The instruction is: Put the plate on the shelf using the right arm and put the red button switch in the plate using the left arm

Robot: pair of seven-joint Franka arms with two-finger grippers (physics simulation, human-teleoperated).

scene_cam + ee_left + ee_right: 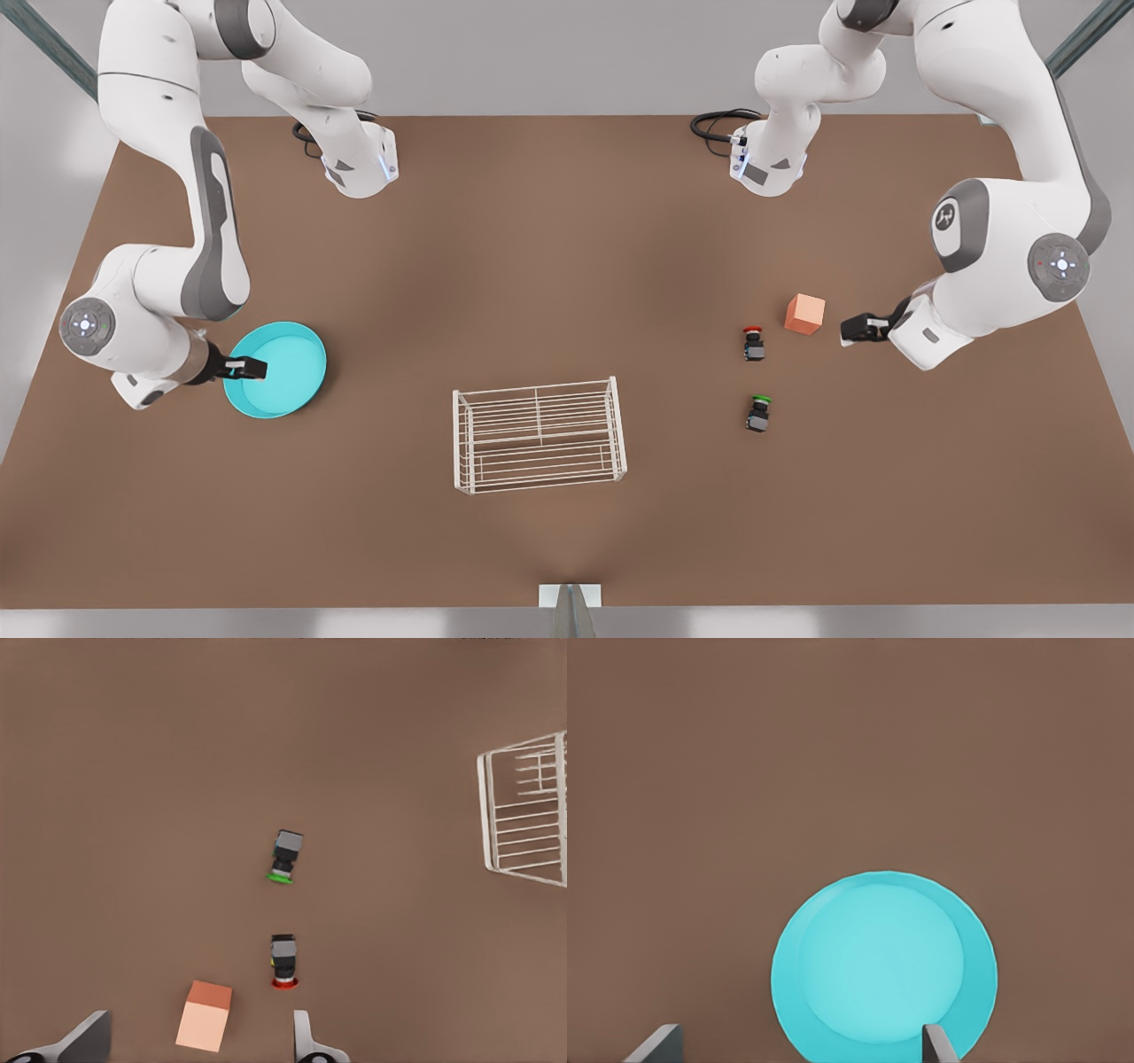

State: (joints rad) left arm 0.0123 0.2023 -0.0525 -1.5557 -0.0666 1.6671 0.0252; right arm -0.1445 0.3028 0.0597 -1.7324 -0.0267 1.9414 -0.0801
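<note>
The round, shallow turquoise plate [276,369] lies flat on the brown tabletop [549,266], toward the front view's left and well apart from the low white wire shelf [539,434] near the middle. My right gripper [245,367] hangs over the plate's near rim with its fingers spread and nothing between them; the right wrist view shows the plate [884,966] sitting partly between my two fingertips.

The tiny black-and-grey switch with the red cap [754,343] rests on the tabletop toward the front view's right, just beside the orange cube [804,314] and near the like switch with the green cap [758,414]. My left gripper [858,329] waits beyond the cube, fingers also parted and empty.

The risks, as I judge them: a rim pinch on a wide, thin plate may let it tilt or slip during the carry, and it is almost as wide as the shelf's top, so an off-centre set-down could leave it overhanging. On the left side, the cube crowds my approach and I could nudge it, or take the green switch by mistake.
</note>
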